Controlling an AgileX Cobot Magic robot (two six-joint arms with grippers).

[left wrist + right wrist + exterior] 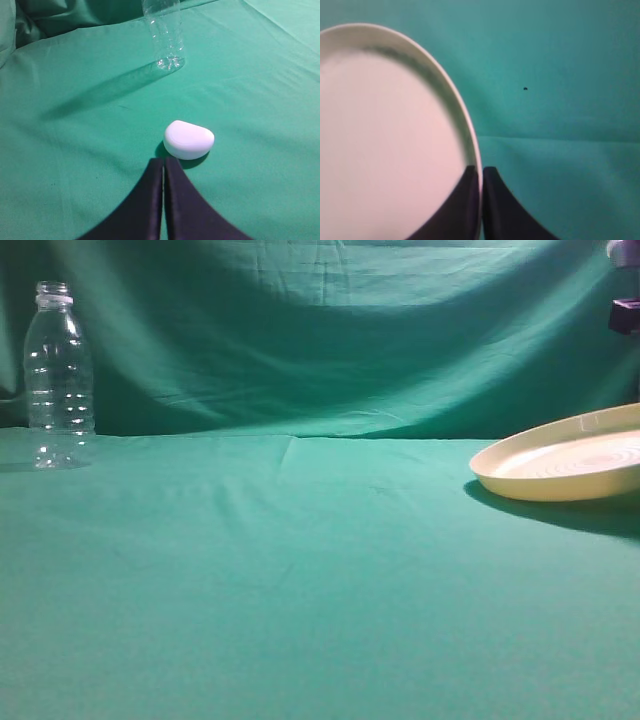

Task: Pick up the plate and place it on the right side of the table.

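Observation:
The cream-yellow plate (570, 465) is at the right edge of the exterior view, tilted, its left rim low near the teal table (300, 580) and its right side raised. In the right wrist view my right gripper (481, 170) is shut on the plate's rim (470, 135), one finger inside the plate and one outside. Only a dark piece of the right arm (625, 315) shows in the exterior view. My left gripper (163, 161) is shut and empty, low over the table just short of a white rounded object (188, 139).
A clear plastic bottle (58, 380) stands upright at the far left of the table, and also shows in the left wrist view (165, 35). The darker green backdrop cloth (330, 330) hangs behind the table.

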